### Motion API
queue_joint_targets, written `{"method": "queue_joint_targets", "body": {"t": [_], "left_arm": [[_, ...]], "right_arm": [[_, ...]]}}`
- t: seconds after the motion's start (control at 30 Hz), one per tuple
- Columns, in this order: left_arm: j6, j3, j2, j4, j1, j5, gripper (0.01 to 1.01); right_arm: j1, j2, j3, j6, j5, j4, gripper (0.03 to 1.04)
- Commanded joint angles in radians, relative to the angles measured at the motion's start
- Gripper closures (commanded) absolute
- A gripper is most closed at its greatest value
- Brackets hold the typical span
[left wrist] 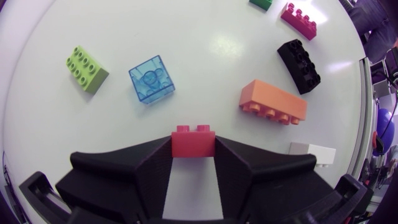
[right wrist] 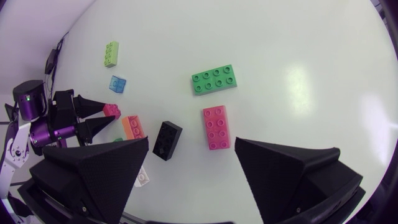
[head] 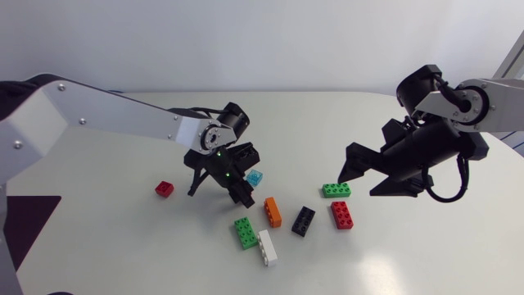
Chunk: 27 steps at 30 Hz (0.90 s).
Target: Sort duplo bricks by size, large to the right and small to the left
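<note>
Left hand (left wrist: 193, 149) clamped on small red brick (left wrist: 193, 140), right hand (right wrist: 192, 141) spread wide, large red brick (right wrist: 216, 127) just ahead of it

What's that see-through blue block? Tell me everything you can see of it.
The blue brick is small, square, of clear light-blue plastic, with round studs. It lies flat on the table, studs down, ahead of the left gripper, between the lime brick and the orange brick, touching neither.
</note>
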Motion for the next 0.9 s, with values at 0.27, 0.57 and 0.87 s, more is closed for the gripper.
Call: {"method": "queue_joint_targets", "body": {"t": [0.27,0.57,0.87], "left_arm": [[0.075,-0.207,-0.180,0.023,0.271,0.022,0.792],[0.113,-0.381,-0.241,0.141,0.451,0.019,0.680],[0.003,-0.173,-0.248,0.057,0.247,0.017,0.051]], "right_arm": [[0.007,0.005,-0.015,0.001,-0.006,0.016,0.07],[0.037,0.018,-0.003,0.013,-0.008,0.022,0.07],[0.039,0.010,0.014,0.016,-0.006,0.011,0.07]]}}
